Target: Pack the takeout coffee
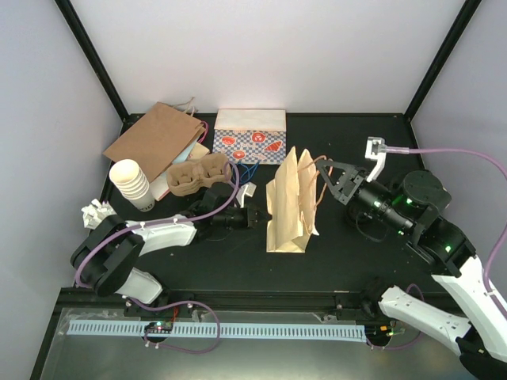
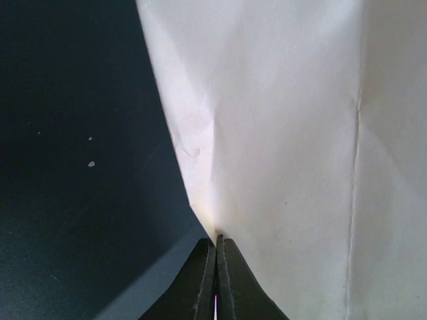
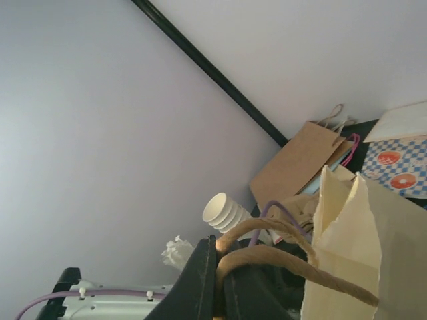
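Both closed | left tool (image 2: pixel 217 240) tip touching cream bag (image 2: pixel 287 133) | right tool (image 3: pixel 217 252) pinching bag handle (image 3: pixel 303 268)

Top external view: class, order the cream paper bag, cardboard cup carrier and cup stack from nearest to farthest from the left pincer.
1. cream paper bag, at the left pincer's tips, centre.
2. cardboard cup carrier, behind, to its left.
3. cup stack, far left.
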Controlling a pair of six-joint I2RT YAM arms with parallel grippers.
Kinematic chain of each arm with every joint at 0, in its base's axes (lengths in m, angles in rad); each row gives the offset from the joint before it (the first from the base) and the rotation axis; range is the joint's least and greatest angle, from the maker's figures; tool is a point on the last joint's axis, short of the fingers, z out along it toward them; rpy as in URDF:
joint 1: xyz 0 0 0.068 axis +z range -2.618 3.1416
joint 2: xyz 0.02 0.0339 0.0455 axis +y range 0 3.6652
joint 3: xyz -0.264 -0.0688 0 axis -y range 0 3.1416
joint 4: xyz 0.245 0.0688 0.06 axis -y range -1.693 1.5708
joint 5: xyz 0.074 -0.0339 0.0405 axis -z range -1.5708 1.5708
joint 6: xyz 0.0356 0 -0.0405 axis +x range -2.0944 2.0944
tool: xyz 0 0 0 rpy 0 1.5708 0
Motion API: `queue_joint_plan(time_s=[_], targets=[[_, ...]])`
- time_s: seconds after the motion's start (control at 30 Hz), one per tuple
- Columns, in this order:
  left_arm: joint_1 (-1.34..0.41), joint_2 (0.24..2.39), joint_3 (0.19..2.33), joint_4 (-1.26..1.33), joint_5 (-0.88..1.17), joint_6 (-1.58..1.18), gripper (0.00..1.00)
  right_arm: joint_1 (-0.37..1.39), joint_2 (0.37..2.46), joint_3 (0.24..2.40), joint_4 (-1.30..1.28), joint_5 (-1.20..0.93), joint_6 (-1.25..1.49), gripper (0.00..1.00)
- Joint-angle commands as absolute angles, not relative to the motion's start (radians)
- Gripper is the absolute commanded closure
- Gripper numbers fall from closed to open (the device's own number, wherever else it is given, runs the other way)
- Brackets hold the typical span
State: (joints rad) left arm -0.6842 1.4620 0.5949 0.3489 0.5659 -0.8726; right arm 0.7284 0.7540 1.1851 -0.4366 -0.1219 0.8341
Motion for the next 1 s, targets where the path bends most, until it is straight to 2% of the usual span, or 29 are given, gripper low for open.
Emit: queue_joint_plan(time_s=[0.0,0.6,0.97], targets=[[-0.663,1.466,0.560,0.331,0.566,-0.837,0.98,0.725,0.729,1.263,-0.439,-0.035,0.776,0.99],[-0.622,1.414,0.498,0.428,0.651,-0.856,0.99,0.725,0.687,1.308,-0.506,0.048,0.666,0.99],[-0.622,1.287,0.492,0.337,0.600,-0.775,0.95,0.725,0.625,1.139,-0.436,-0.008,0.556,0.99]])
